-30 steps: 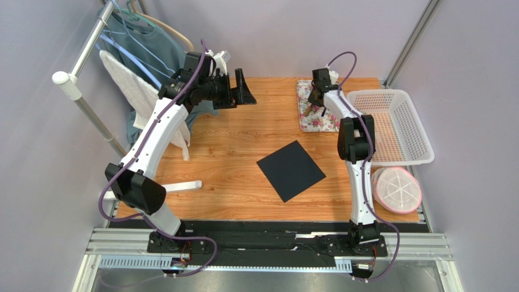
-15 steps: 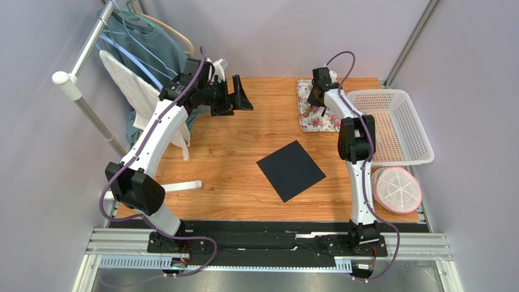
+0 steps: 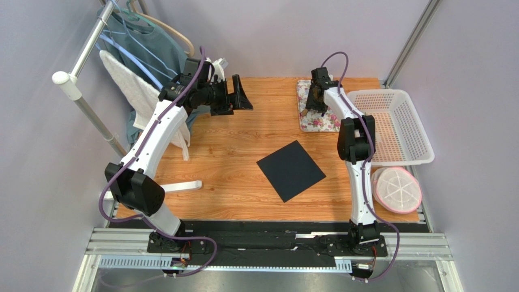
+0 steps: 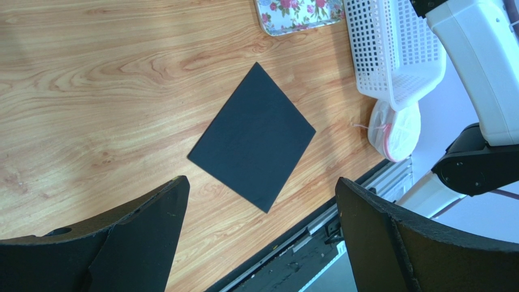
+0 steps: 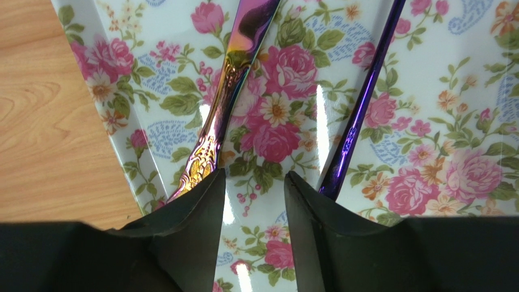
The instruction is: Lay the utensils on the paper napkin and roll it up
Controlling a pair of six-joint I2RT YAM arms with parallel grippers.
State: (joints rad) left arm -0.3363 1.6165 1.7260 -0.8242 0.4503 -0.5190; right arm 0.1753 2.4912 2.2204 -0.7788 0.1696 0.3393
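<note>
The black paper napkin [image 3: 290, 170] lies flat on the wooden table, turned like a diamond; it also shows in the left wrist view [image 4: 253, 137]. Two purple utensils lie on the floral mat [image 3: 318, 123]: one with an ornate purple-gold handle [image 5: 228, 91] and one slim and dark purple [image 5: 362, 103]. My right gripper [image 3: 315, 103] hovers low over the mat. Its jaws [image 5: 254, 174] stand a little apart between the two handles, with only mat between them. My left gripper [image 3: 240, 94] is high at the back left, wide open and empty [image 4: 261, 180].
A white mesh basket [image 3: 396, 125] stands right of the floral mat. A round pink-and-white lid [image 3: 396, 189] lies in front of it. A clothes rack [image 3: 91, 79] with a towel and garments stands at the far left.
My left gripper has come down slightly. My right gripper has edged a little over the floral mat. The napkin has not moved.
</note>
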